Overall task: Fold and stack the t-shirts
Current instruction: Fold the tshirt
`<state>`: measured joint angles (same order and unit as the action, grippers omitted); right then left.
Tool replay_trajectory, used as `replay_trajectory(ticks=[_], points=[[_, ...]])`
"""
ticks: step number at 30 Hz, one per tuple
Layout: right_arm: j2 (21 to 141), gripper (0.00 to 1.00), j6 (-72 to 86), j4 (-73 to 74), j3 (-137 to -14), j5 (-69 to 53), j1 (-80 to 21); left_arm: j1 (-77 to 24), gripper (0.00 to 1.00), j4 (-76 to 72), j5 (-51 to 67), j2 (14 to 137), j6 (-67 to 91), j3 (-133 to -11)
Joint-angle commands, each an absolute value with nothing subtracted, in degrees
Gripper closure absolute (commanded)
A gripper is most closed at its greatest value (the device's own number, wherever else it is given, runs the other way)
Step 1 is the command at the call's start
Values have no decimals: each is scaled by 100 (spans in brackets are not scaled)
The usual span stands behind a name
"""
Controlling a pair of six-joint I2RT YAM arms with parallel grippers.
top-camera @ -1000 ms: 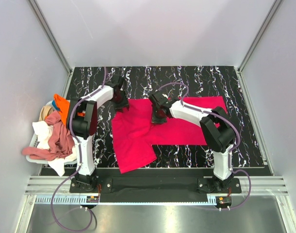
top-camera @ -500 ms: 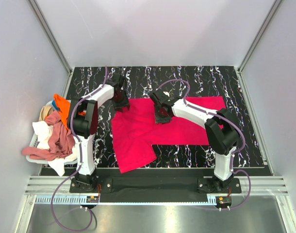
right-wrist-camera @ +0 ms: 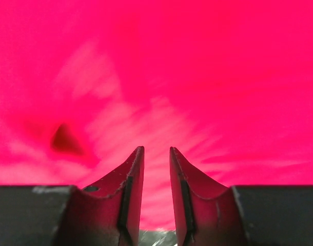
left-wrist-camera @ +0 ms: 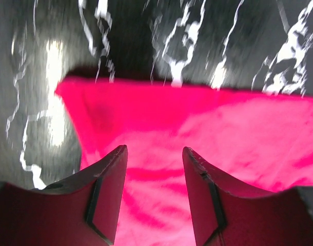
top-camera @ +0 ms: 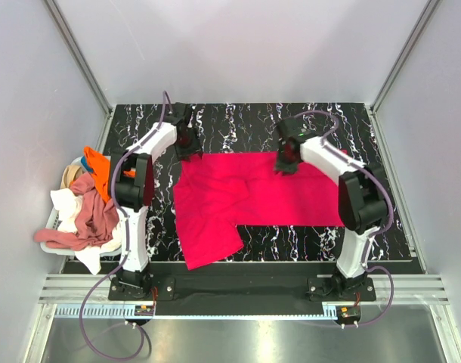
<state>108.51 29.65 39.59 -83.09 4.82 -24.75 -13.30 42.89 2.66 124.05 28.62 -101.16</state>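
Red t-shirt (top-camera: 245, 193) spread on the bench (top-camera: 238, 125): light, limp cloth, probably best pinched at hem corners; left jaws open, right jaws narrowly parted, both empty.

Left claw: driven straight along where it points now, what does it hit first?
The pinkish-red t-shirt, near its far corner: the open left claw aims at cloth just inside the edge, with the marble table beyond. The view is blurred, so how close it is I cannot tell.

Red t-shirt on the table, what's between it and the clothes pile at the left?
Top view: the left arm and a strip of marbled tabletop separate the red t-shirt from the clothes pile.
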Motion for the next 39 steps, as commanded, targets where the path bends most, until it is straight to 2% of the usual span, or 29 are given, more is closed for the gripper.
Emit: replay_trajectory(ticks=[1,7,14,23,25,27,31,35,39], points=[[10748,67,2804,3885,-8595,396,-1691,-1266,48,4386,421,12849,2795,-10414],[11337,70,2839,3902,-8885,509,-425,-1213,48,4368,422,13201,2804,-10862],[12083,72,2742,3885,-9184,888,289,-1002,48,4377,641,13780,2927,-11504],[13209,75,2233,3841,-10449,1257,650,-940,47,4377,1203,14607,2804,-12857],[13280,74,2040,3841,-10792,1222,650,-932,46,4377,1555,14573,2751,-13113],[13149,68,2030,3955,-11029,951,650,-949,46,4386,1748,14231,2690,-13079],[12421,62,2293,4157,-10934,755,650,-940,44,4543,1416,12941,2698,-12202],[11368,62,2565,4324,-10241,704,650,-1255,44,4736,777,10958,2550,-10010],[10435,65,3021,4324,-8838,326,650,-1722,43,4773,440,9399,2775,-7879]])
